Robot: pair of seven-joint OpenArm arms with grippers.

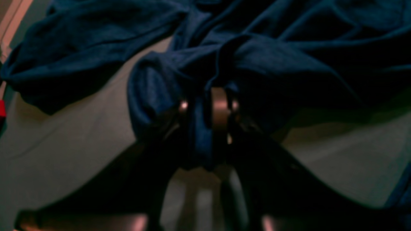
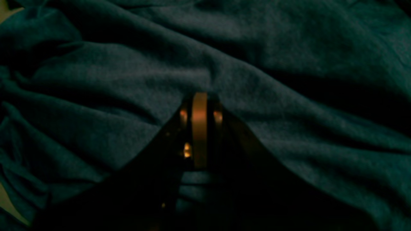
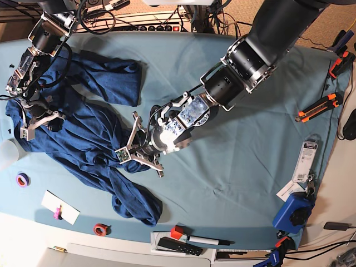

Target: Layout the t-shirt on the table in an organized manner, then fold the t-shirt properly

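Teal table (image 3: 233,144) under the crumpled t-shirt (image 3: 83,139): my left fingers (image 1: 208,112) clamp a fold beside its middle, my right fingers (image 2: 199,115) look closed at its far sleeve side, so pulling may bunch layers or slip.

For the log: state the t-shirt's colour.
Dark navy blue t-shirt, plain; clearest in the base view.

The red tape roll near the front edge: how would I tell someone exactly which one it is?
Start at the teal table and follow its near edge toward the base view's left. Just below the crumpled lower end of the navy t-shirt lies the small red tape roll. It is red and sits right of the white card, while the other roll, purple, lies further left.
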